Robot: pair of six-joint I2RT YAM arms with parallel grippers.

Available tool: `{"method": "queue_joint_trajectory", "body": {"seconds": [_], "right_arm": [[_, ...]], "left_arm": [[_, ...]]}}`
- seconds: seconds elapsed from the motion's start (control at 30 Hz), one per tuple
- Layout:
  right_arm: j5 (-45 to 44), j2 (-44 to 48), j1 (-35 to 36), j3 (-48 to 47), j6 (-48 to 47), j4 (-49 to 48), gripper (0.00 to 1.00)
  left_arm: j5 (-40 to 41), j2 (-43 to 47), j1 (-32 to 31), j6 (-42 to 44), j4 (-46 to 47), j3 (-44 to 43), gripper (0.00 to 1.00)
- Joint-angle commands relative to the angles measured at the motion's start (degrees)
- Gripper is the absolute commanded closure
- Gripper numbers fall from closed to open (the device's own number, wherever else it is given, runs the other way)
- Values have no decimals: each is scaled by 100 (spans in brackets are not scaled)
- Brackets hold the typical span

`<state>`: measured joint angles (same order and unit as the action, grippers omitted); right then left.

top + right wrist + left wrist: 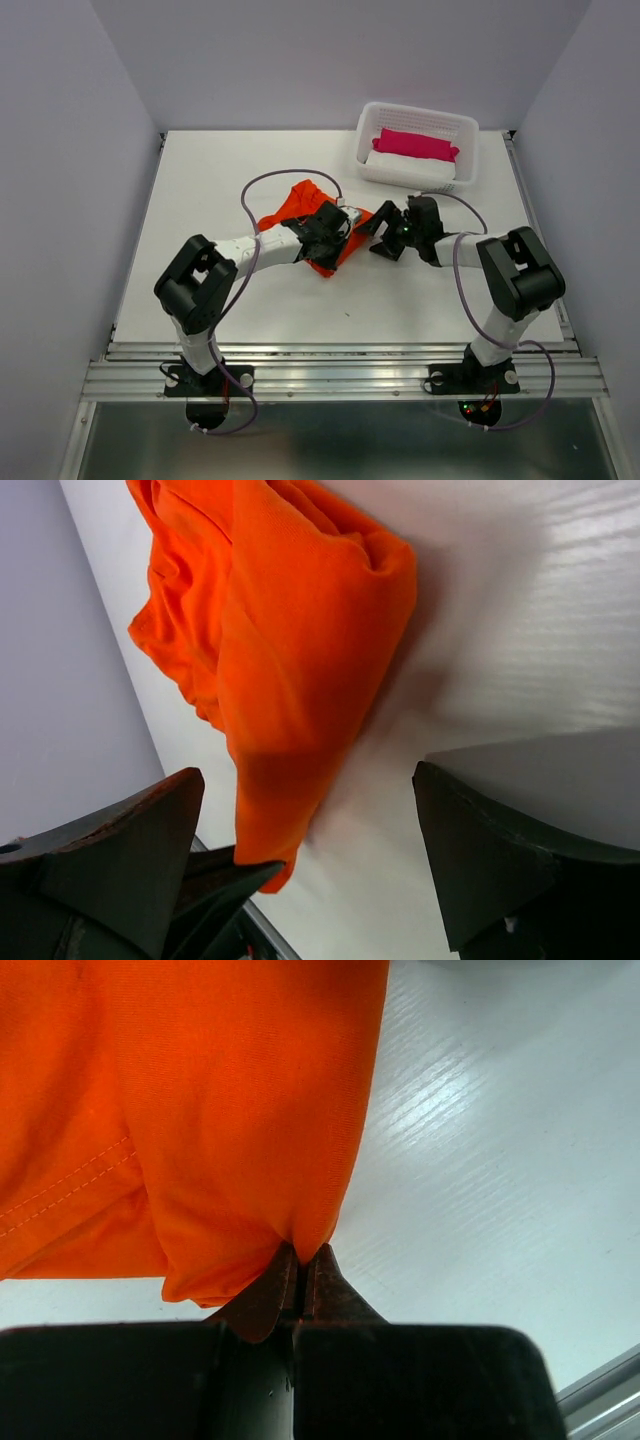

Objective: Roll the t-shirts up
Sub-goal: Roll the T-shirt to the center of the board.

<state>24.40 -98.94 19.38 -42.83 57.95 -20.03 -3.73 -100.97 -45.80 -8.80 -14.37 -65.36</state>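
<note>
The orange-red t-shirt (305, 215) lies bunched in the middle of the white table. My left gripper (332, 228) is shut on a fold of its cloth; in the left wrist view the shirt (200, 1110) hangs from the pinched fingertips (300, 1260). My right gripper (385, 235) is open and empty just right of the shirt. In the right wrist view the shirt (290, 650) hangs ahead between the spread fingers (140, 850), with the left gripper's dark tip at its lower end.
A white perforated basket (465, 135) stands at the back right of the table, holding a rolled magenta cloth (415, 145) and a white one (405, 165). Grey walls enclose the table on three sides. A metal rail (340, 375) runs along the near edge.
</note>
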Motion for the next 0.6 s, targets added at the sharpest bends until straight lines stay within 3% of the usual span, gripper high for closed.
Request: {"method": "queue_joint_trajectory", "body": {"seconds": [0.0, 0.13, 0.33, 0.37, 0.43, 0.47, 0.57], "right_arm": [[-190, -362, 154, -357, 207, -396, 10], [-217, -758, 207, -603, 295, -519, 23], [-225, -1005, 260, -779, 480, -721, 57], [-217, -996, 260, -814, 489, -721, 67], [-225, -935, 260, -823, 498, -678, 76], [-234, -908, 260, -867, 489, -530, 84], [-348, -759, 260, -903, 480, -300, 90]], "left_arm": [[-330, 332, 10, 124, 198, 50, 100], [-366, 376, 10, 124, 198, 103, 100], [-217, 464, 10, 133, 163, 191, 100], [-173, 473, 10, 133, 128, 173, 98], [2, 473, 1, 133, 5, 138, 81], [91, 551, -8, 115, -13, 120, 58], [311, 780, -78, 89, -101, 129, 27]]}}
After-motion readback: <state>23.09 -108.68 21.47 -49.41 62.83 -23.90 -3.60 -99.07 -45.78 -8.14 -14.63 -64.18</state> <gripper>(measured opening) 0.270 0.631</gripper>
